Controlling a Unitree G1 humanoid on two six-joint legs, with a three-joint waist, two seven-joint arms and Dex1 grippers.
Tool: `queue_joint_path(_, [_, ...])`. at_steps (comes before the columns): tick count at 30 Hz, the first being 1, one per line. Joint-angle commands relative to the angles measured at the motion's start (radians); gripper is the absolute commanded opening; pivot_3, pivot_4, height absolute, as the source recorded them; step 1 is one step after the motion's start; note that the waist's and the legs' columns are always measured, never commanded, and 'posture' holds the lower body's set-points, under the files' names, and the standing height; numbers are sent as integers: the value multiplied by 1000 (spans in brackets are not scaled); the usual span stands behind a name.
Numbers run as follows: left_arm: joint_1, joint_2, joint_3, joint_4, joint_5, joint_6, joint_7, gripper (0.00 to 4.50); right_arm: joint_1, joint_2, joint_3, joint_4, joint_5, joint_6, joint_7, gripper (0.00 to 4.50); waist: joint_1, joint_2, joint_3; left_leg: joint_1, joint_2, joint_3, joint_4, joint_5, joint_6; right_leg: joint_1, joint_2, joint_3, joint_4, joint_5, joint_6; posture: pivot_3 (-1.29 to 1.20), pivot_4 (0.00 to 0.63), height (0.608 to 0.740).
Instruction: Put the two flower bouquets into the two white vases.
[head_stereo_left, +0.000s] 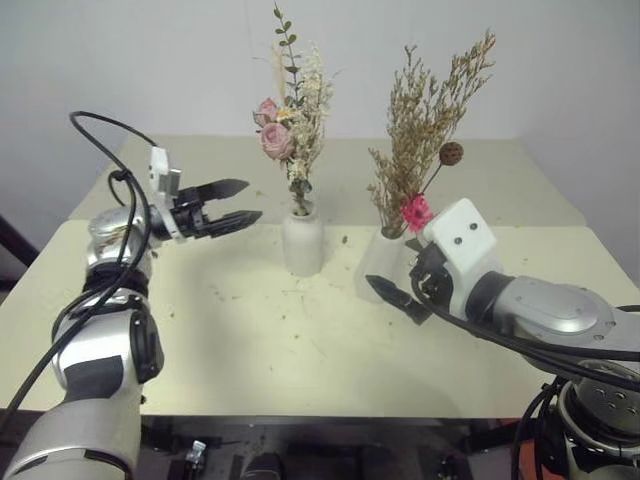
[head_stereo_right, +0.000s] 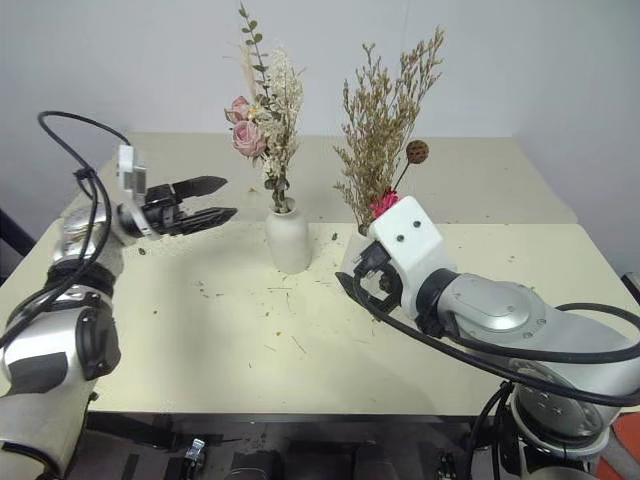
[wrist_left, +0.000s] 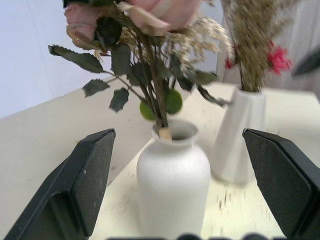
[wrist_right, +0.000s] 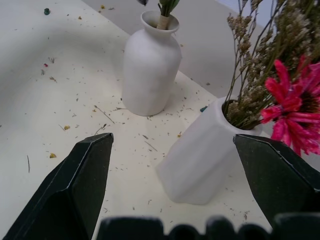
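Both bouquets stand in the two white vases on the cream table (head_stereo_left: 240, 340). The pink-rose bouquet (head_stereo_left: 288, 125) rises from the rounded bottle vase (head_stereo_left: 302, 240) at the middle. Right of it, the bushier tan bouquet (head_stereo_left: 428, 120) with its magenta daisy (head_stereo_left: 416, 212) sits in the tapered vase (head_stereo_left: 376, 262). My left gripper (head_stereo_left: 250, 200) hangs open and empty to the left of the bottle vase, apart from it and pointing at it. My right gripper (wrist_right: 172, 140) is open and empty just in front of the tapered vase, partly hiding it in the head views.
Dried flower crumbs (head_stereo_left: 300, 335) are scattered over the table around the vases. A second table surface (head_stereo_left: 520, 180) adjoins at the back, against a white wall. Black cables (head_stereo_left: 95, 120) loop off my left arm.
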Motion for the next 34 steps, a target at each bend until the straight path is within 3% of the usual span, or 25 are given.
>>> queue_joint_path(1, [118,78,-25,-272,-78,80,-44,4455,17,-34,-112,-33,40,8,45,4500,-1,0,0,0,0,0,0,0,0,0,0,0,0,0,0,0,150,740])
queue_joint_path(5, [296,163,10,-621,-187,256,-33,4455,71,-139,-280,-16,117,-44,188,4500,2,0,0,0,1,0,0,0,0,0,0,0,0,2,-3,0,150,740])
queue_joint_path(8, [435,220,53,-866,-272,383,13,4455,160,-291,-411,38,147,-120,342,4500,8,0,0,0,1,0,0,0,0,1,0,-1,-1,0,-1,0,150,740])
queue_joint_path(14, [614,292,144,-1135,-387,518,110,4455,410,-493,-543,154,42,-338,609,4500,6,0,0,4,2,2,0,0,0,5,0,0,-5,-3,4,0,150,740])
queue_joint_path(20, [688,321,190,-1216,-450,573,170,4455,588,-555,-583,258,-99,-531,751,4500,3,0,0,3,3,3,0,0,0,4,1,0,-7,-2,4,0,150,740])
queue_joint_path(34, [691,332,173,-1170,-459,529,174,4455,622,-556,-591,264,-112,-565,769,4500,4,0,0,2,2,3,0,0,0,4,1,0,-9,-2,4,0,150,740])
